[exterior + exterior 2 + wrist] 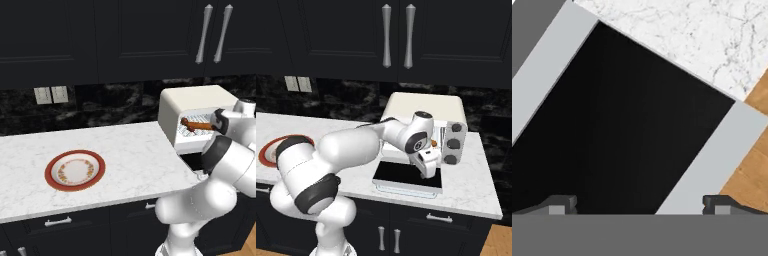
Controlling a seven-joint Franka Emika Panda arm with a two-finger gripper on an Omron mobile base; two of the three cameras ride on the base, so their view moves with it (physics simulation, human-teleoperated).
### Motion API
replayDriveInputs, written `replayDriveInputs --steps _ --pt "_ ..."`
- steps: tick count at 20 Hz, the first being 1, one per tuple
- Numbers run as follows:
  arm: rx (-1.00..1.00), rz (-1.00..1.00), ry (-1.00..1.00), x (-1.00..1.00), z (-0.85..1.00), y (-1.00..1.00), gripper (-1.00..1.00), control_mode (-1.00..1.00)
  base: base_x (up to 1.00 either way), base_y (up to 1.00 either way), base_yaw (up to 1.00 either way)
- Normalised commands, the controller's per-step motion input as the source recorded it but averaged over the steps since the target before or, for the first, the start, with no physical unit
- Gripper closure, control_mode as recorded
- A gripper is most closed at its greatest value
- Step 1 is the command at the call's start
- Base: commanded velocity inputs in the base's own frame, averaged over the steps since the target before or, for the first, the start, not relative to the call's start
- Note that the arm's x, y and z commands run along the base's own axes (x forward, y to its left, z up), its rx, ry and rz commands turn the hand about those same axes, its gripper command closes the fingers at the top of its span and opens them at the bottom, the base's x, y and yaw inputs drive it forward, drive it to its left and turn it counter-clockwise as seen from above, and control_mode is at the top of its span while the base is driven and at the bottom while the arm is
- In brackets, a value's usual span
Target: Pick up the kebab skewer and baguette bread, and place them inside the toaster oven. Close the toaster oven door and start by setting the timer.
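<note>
From in front and left of the toaster oven [197, 112] we look forward and down across the desk [125, 150]; from in front and right we face its front, sharing oven and desk. Our hand camera hangs close above the toaster oven door [622, 120], looking down onto its glass.

The cream-white toaster oven [200, 107] sits at the right end of the counter, its dark glass door [408, 175] folded down flat and open. Inside on the wire rack lies the kebab skewer [196, 125], dark red-brown chunks showing. An orange-brown bit, likely part of the skewer, peeks out beside the knobs.
</note>
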Motion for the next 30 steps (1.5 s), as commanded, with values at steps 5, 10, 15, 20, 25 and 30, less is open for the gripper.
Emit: replayDriveInputs --steps 5,10,15,20,25,30 --pt "0.0 -0.04 -0.01 0.47 -0.19 0.11 -1.0 -1.0 0.0 0.0 0.0" --pt "-0.02 0.0 0.0 0.36 -0.32 0.03 -1.0 -1.0 0.0 0.0 0.0" --pt "-0.02 0.0 0.0 0.38 -0.27 0.0 -1.0 -1.0 0.0 0.0 0.0" --pt "0.0 -0.03 0.0 0.39 -0.12 0.0 -1.0 -1.0 0.0 0.0 0.0" --pt "0.0 -0.03 0.0 0.15 0.0 0.0 -1.0 -1.0 0.0 0.0 0.0" --pt "0.0 0.0 0.0 0.01 0.0 0.0 -1.0 -1.0 0.0 0.0 0.0"
